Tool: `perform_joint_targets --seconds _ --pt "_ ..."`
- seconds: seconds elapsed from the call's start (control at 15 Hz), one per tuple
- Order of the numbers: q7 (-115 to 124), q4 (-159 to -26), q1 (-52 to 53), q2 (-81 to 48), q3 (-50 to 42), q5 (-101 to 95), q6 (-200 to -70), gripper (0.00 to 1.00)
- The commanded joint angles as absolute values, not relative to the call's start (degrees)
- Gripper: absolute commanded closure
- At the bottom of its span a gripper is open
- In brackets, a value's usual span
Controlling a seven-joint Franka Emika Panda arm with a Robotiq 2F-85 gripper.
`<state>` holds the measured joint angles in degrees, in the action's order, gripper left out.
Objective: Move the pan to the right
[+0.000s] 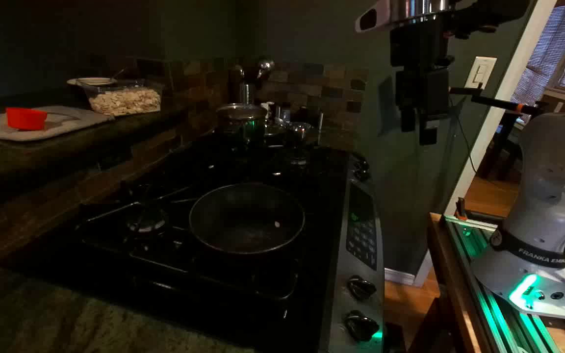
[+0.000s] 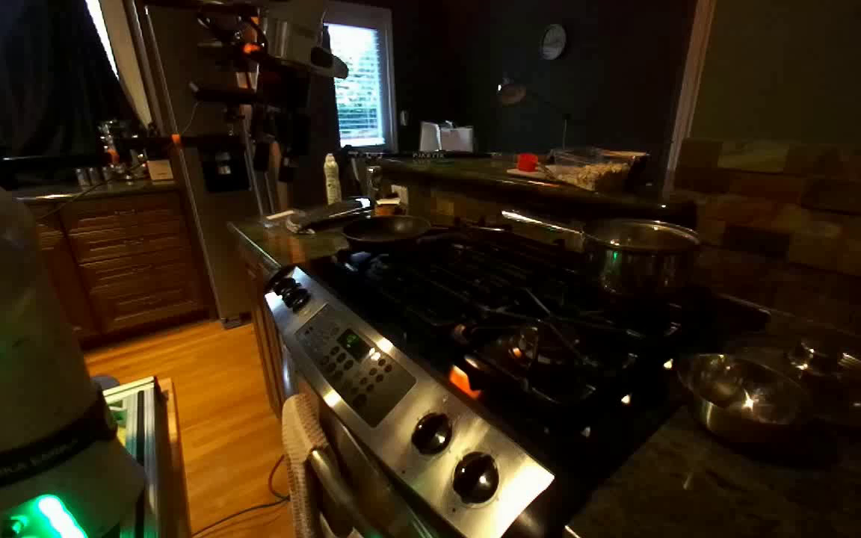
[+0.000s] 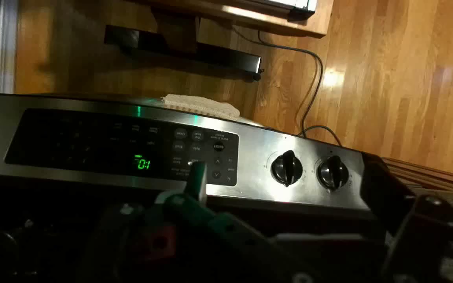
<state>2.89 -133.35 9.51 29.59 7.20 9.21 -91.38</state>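
The pan (image 1: 246, 220) is a wide, shallow, dark round pan with a thin lighter rim. It stands flat on the stove grate in an exterior view, with a small pale speck inside. It also shows in an exterior view (image 2: 386, 230) at the far end of the stovetop. My gripper (image 1: 418, 131) hangs high, off the control-panel side of the stove, apart from the pan. It also shows dark in an exterior view (image 2: 257, 161). In the wrist view the gripper (image 3: 289, 181) has its fingers wide apart, with nothing between them. The pan is out of the wrist view.
A steel pot (image 2: 640, 254) stands on a back burner. A steel bowl (image 2: 744, 396) and a glass lid (image 2: 841, 366) lie beside the stove. A raised ledge holds a red cup (image 1: 26, 119) and a clear food container (image 1: 124, 98). Stove knobs (image 3: 286, 168) line the front panel.
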Motion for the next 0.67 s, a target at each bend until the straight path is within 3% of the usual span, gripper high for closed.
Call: perform_joint_targets --seconds 0.0,0.6 --pt "2.7 -133.2 9.0 29.6 7.6 9.4 -91.2 0.0" --pt "-0.3 -131.6 8.6 27.3 8.1 3.9 -92.8 0.0"
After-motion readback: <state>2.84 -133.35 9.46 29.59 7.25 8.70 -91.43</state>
